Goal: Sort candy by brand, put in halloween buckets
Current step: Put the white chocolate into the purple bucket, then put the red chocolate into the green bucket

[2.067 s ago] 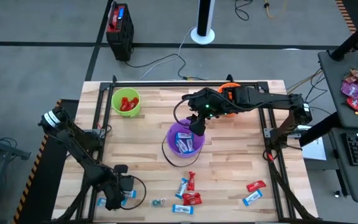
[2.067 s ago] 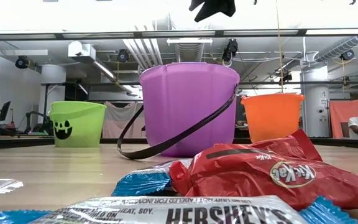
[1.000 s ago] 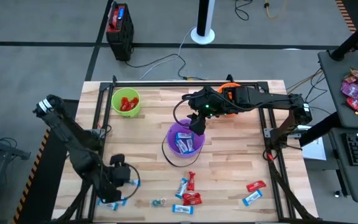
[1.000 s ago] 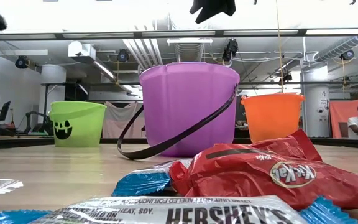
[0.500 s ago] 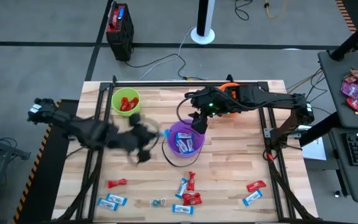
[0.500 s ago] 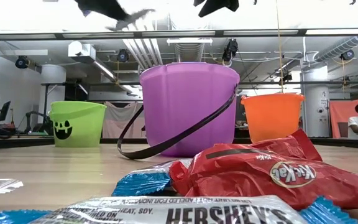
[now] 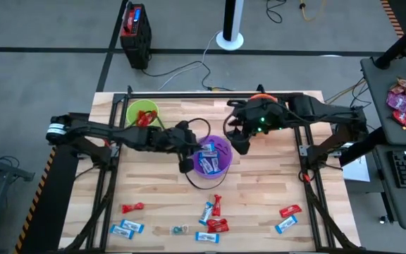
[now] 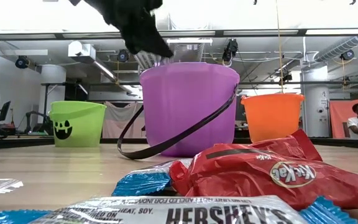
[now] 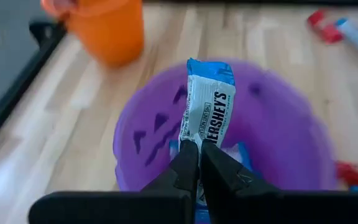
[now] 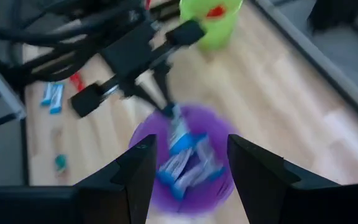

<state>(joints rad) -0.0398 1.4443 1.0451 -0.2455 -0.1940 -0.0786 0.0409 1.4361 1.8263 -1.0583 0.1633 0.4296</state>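
You see the wooden worktop carrying three pails: the purple bucket in the middle, the lime green bucket toward the far left corner with red pieces inside, and the orange bucket mostly hidden under the right arm from above. Your left gripper hangs over the purple bucket's left rim. Its fingers are pinched together on the lower end of a light blue and white Hershey's bar, which sticks out past the fingertips, directly above the bucket's mouth. Other blue and white pieces already lie in that bucket. Your right gripper sits just beside the bucket's right rim; its fingers stand partly open and hold nothing. On the near part of the worktop, loose candy lies scattered: a cluster of red and blue pieces near the middle, a red and a blue one to the right, and a red piece with blue ones to the left.
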